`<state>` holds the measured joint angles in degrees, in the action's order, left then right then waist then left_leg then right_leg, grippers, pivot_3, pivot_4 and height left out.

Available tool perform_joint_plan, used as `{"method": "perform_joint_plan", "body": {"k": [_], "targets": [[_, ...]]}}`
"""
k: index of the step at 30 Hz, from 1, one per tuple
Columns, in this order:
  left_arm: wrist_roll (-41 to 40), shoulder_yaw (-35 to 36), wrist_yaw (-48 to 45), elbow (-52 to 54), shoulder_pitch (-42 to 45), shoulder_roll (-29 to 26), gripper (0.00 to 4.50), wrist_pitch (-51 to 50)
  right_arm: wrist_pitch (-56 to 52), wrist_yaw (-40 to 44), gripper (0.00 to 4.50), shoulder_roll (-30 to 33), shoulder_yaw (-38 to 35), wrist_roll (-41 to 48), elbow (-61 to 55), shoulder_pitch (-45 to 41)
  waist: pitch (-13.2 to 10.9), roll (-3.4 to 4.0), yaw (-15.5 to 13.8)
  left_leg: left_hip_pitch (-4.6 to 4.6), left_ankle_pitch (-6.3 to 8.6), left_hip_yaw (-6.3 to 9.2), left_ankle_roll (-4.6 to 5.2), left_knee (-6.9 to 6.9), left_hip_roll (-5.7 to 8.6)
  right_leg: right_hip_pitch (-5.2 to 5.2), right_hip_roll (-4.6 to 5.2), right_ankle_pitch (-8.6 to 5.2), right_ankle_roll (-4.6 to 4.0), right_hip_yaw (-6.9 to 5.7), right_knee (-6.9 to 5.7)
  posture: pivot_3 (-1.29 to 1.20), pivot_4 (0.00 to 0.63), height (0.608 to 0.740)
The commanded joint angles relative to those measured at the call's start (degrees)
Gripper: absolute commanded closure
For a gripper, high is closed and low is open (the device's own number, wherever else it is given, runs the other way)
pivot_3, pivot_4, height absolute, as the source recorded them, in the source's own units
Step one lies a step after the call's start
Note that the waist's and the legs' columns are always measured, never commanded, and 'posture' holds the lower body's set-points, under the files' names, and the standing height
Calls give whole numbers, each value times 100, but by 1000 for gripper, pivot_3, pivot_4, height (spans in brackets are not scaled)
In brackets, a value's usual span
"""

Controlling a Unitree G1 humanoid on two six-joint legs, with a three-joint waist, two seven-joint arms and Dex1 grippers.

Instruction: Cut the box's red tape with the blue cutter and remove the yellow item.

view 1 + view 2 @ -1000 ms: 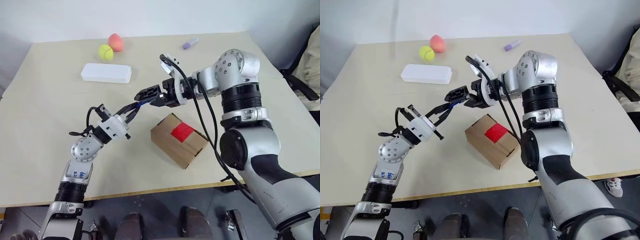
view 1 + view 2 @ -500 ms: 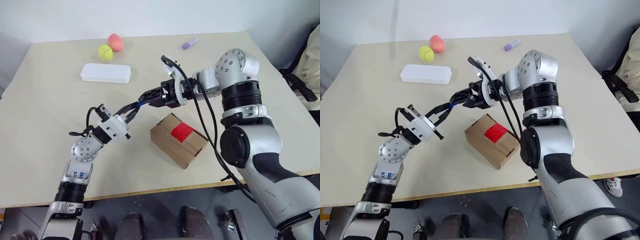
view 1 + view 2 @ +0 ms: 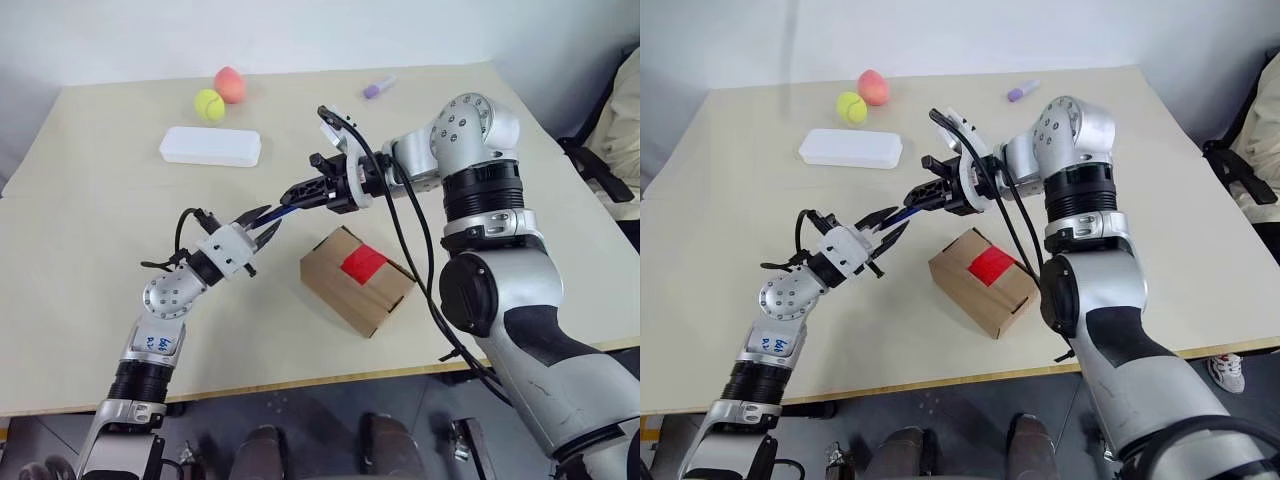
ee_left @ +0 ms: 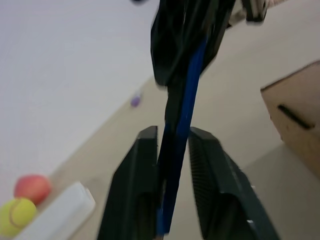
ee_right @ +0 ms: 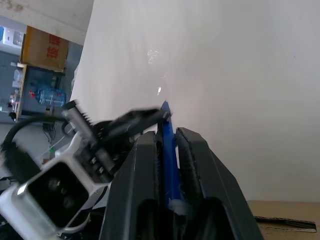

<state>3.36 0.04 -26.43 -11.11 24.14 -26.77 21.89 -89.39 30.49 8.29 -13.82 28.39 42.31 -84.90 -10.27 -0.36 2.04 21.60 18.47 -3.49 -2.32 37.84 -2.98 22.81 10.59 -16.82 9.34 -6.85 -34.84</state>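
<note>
The brown box point(image 3: 375, 295) lies on the table with the red tape point(image 3: 364, 263) across its top flap seam. Above and left of it, my right gripper point(image 3: 292, 196) is shut on the upper end of the blue cutter point(image 3: 283, 210); the right wrist view shows its fingers point(image 5: 145, 165) clamped on the blue shaft point(image 5: 167, 131). My left gripper point(image 3: 270, 218) is open around the cutter's lower end, and its pads point(image 4: 210, 170) stand apart on either side of the cutter point(image 4: 187, 100). The yellow item is in plain view.
At the back of the table point(image 3: 100, 250) lie a flat white case point(image 3: 210, 146), a yellow-green tennis ball point(image 3: 209, 104), a pink-orange ball point(image 3: 230, 84) and a purple marker point(image 3: 379, 87). The table's front edge runs just below the box.
My right gripper has closed on the blue cutter. My left gripper, which was shut on it, has opened.
</note>
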Motion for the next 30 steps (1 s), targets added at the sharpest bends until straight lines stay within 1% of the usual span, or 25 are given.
{"method": "perform_joint_plan", "body": {"k": [1,4,6,8,9,13,17,20,23,25,30], "targets": [[-51,66,3,340,57,-58,2240,-467,15,351,4336,129,292,285,-649,3,0,0,2,0,0,0,0,-1,0,0,0,0,0,0,1,0,150,740],[-488,235,-62,569,49,24,1419,-1012,288,685,4336,317,820,352,-1306,299,0,0,-4,0,0,0,0,-1,0,0,0,0,1,0,3,0,150,740],[-818,354,-199,785,29,-9,795,-1530,486,928,4336,487,1204,375,-1728,503,0,-1,-11,0,0,1,0,-1,0,0,0,1,2,-1,3,0,150,740],[-1174,546,-338,938,33,-95,163,-1965,647,1110,4336,638,1430,391,-2028,653,0,-1,-10,1,0,1,0,0,0,0,1,1,2,0,2,0,150,740],[-1277,625,-382,980,45,-155,8,-2130,726,1180,4336,699,1508,391,-2131,707,0,-1,-10,1,0,1,0,0,0,0,1,1,2,0,3,0,150,740],[-1724,873,-569,1187,48,-296,0,-2735,1058,1324,4336,858,1726,303,-2366,831,0,-1,9,-1,1,1,0,-1,0,1,0,1,2,0,1,0,150,740],[-2518,1248,-934,1475,-120,-561,0,-3760,1557,1430,4336,1028,1884,184,-2612,976,-1,-2,11,0,1,1,-1,-2,0,1,0,1,2,0,3,0,150,740],[-3200,1522,-1316,1802,-455,-924,0,-4746,1966,1559,4336,1247,1966,100,-2925,1114,-2,-3,15,-1,1,1,-2,-3,-1,1,0,1,2,0,3,0,150,740],[-3376,1610,-1501,1962,-657,-1166,0,-5018,2220,1746,4336,1467,2115,67,-3200,1245,-2,-4,3,-1,2,1,-3,-6,-1,2,0,1,2,0,7,0,150,740],[-3360,1640,-1511,1952,-671,-1194,0,-4990,2207,1738,4336,1493,2079,83,-3214,1279,-3,-4,-20,-1,2,1,-3,-6,-1,2,0,1,2,0,8,0,150,740],[-3562,1570,-1644,2163,-729,-1231,0,-5309,2400,1685,4336,1564,1987,26,-3409,1392,-3,-5,-34,0,2,0,-3,-1,0,1,0,1,2,0,6,0,150,740]]}}
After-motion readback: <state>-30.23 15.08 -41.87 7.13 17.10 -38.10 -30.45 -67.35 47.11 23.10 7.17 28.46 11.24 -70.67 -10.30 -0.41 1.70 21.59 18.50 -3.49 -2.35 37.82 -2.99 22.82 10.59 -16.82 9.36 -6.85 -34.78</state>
